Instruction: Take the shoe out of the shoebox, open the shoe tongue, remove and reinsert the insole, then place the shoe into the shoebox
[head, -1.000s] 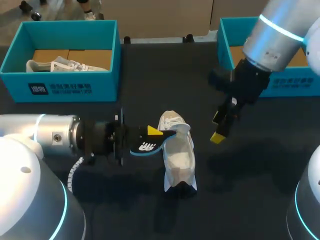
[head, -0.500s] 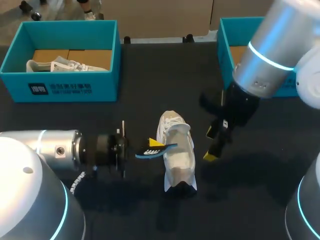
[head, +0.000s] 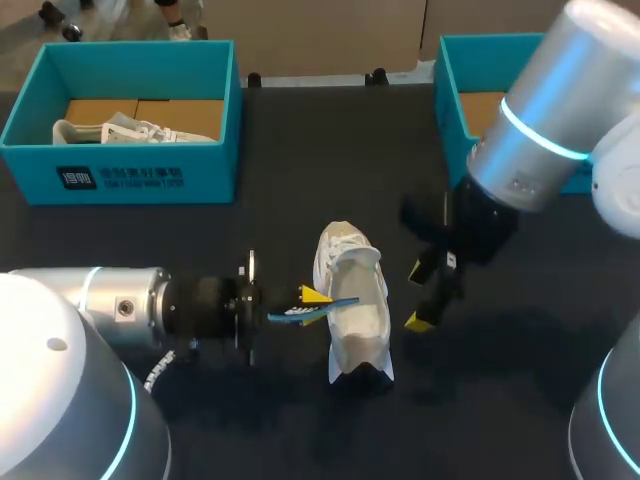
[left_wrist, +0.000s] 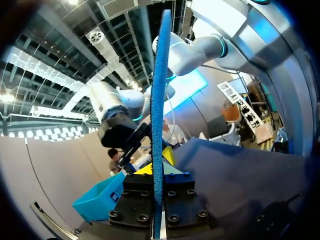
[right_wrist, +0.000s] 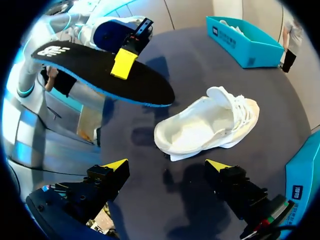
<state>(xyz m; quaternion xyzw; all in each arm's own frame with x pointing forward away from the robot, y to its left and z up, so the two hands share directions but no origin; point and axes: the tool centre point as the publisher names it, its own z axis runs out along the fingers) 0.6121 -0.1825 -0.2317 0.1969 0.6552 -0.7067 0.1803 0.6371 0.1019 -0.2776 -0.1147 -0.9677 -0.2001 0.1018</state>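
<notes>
The white shoe (head: 356, 312) lies on the dark table with its tongue folded back; it also shows ahead of the right fingers (right_wrist: 205, 127). My left gripper (head: 312, 300) is shut on the insole (head: 305, 310), black on top with a blue underside, held just left of the shoe. In the left wrist view the insole (left_wrist: 159, 115) stands edge-on between the fingers of the gripper (left_wrist: 159, 170). From the right wrist it hovers flat (right_wrist: 100, 75) beside the shoe. My right gripper (head: 425, 296) hangs open just right of the shoe, its fingers (right_wrist: 166, 167) wide apart and empty.
A teal shoebox (head: 120, 180) at the back left holds another white shoe (head: 130, 130). A second teal shoebox (head: 452, 95) stands at the back right, partly behind my right arm. Bare dark tabletop lies around the shoe.
The left gripper has carried the insole nearer to me and turned it edge-on beside the shoe. The right arm has come down and leftwards, closer to the shoe, still open.
</notes>
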